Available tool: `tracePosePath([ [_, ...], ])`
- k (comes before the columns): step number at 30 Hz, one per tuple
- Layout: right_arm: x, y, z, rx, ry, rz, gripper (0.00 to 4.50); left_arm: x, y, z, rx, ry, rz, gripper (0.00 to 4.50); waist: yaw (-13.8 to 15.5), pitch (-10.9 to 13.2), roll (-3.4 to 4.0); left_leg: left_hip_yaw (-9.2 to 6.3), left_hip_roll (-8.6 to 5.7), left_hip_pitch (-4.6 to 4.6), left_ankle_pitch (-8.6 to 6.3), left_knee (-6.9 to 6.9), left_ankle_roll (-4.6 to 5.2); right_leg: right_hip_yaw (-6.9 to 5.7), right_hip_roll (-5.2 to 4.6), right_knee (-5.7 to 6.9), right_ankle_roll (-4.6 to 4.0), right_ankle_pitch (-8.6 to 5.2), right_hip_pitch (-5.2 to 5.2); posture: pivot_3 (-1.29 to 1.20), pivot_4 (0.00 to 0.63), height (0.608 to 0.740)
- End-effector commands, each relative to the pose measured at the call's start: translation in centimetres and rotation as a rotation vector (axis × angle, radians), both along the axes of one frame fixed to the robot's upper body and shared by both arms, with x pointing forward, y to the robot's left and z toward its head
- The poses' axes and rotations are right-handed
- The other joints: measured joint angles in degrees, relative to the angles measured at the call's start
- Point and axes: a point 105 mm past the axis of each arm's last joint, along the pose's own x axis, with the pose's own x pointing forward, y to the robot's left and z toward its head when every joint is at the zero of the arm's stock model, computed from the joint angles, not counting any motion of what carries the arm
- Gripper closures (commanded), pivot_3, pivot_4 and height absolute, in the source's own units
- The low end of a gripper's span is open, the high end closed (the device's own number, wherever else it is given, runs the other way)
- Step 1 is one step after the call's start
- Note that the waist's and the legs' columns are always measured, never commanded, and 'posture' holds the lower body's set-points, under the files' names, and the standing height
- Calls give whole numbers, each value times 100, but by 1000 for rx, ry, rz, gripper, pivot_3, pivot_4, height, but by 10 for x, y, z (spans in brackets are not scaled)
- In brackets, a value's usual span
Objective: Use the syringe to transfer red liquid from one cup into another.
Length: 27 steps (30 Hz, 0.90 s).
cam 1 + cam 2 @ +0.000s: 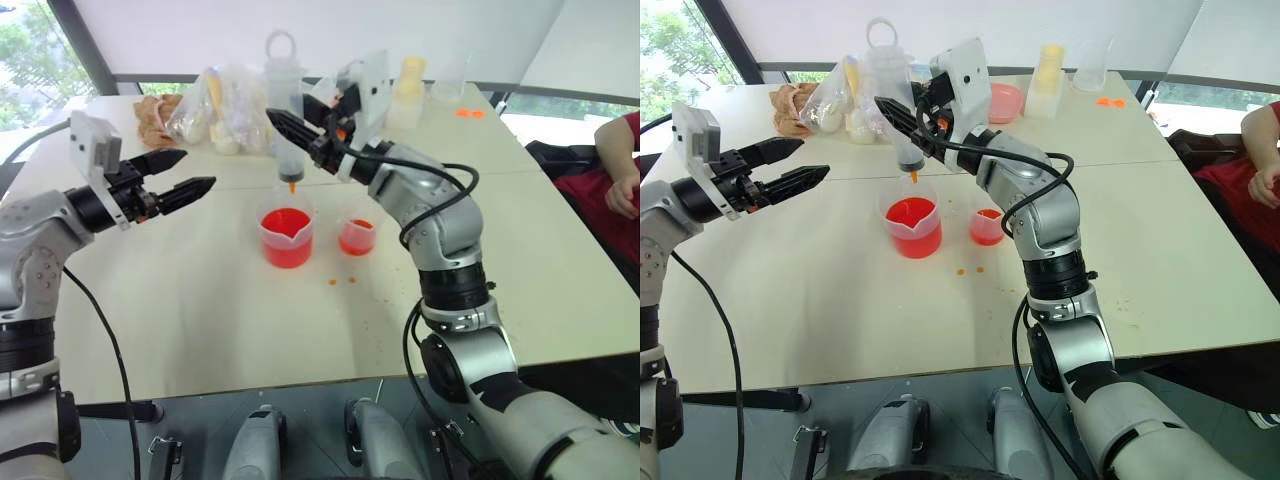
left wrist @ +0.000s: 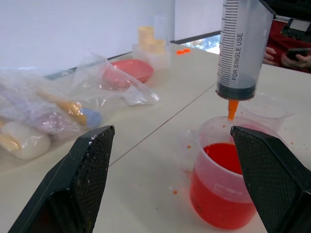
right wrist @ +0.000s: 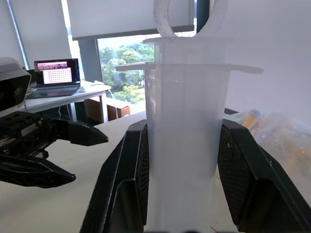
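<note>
The syringe [image 1: 284,110] stands upright with my right gripper [image 1: 283,126] shut on its clear barrel [image 3: 182,145]. Its orange nozzle [image 2: 233,109] hangs just above the rim of the larger spouted cup [image 1: 287,236], which is about half full of red liquid [image 2: 221,194]. The smaller cup [image 1: 356,236] stands just right of it with a little red liquid at its bottom. My left gripper [image 1: 198,169] is open and empty, hovering above the table to the left of the cups and pointing toward them.
Clear bags [image 1: 215,110] of items lie at the back left. A pink bowl [image 1: 1005,101], pale containers [image 1: 408,85] and a clear cup [image 1: 450,80] stand at the back. Red drops [image 1: 340,281] spot the table. A person [image 1: 615,180] sits at the right.
</note>
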Motion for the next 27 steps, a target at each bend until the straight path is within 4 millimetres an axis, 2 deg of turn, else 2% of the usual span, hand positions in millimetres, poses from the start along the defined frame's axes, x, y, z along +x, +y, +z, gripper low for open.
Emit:
tracePosePath([
  [1, -7, 6, -1, -3, -45, 20, 3096, -3, -4, 30, 17, -137, 18, 476, 0, 0, 0, -1, 1, 1, 0, -1, 0, 0, 1, 0, 0, 0, 0, 0, 150, 740],
  [2, -5, 11, -13, -20, -27, 10, 3096, -1, -14, 45, 13, -196, 2, 476, 4, 0, -1, -2, 1, 1, 0, 0, 0, -1, 2, 0, 0, 0, 0, 0, 150, 740],
  [4, -3, 17, -24, -28, -13, -11, 3096, 0, -26, 63, 10, -261, -23, 476, 38, -1, -6, -6, 1, -1, 0, 3, 0, -3, 2, -1, 0, 0, 1, 0, 150, 740],
  [10, -10, 30, -39, -16, 22, -1, 3096, 4, -44, 89, -17, -337, -62, 476, 7, 0, -4, -1, -1, 2, 1, 5, -1, 6, 3, 8, 0, 0, 1, 0, 150, 740],
  [18, -11, 31, -47, -20, 33, -14, 3096, 15, -56, 84, 67, -342, -78, 476, 2, 0, -4, -2, 0, 3, 1, 6, -1, 6, 5, 6, 0, 0, 1, 0, 150, 740],
  [27, -16, 35, -48, -13, 28, -17, 3096, 38, -65, 63, 211, -332, -47, 476, 13, 0, -4, -1, -1, 1, 1, 7, -1, 6, 5, 5, 0, 0, 1, 0, 150, 740],
])
